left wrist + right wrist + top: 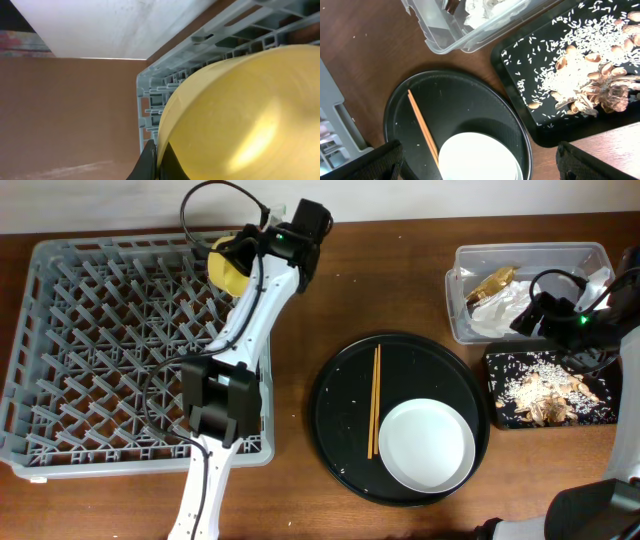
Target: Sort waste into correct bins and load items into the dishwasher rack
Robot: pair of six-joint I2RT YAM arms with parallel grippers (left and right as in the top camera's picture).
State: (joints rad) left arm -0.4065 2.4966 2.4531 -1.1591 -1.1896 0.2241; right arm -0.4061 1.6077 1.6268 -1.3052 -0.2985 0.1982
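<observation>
No text, label or number can be read in any view.
The shiny golden-brown wrapper in the clear rectangular plastic tub, near the right gripper, is too small to show print.

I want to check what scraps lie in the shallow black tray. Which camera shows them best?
The right wrist view: the food scraps fill its upper right, with white grains and beige shells distinct on the black tray. Overhead shows them small and blurred together. The left wrist view shows none.
</observation>
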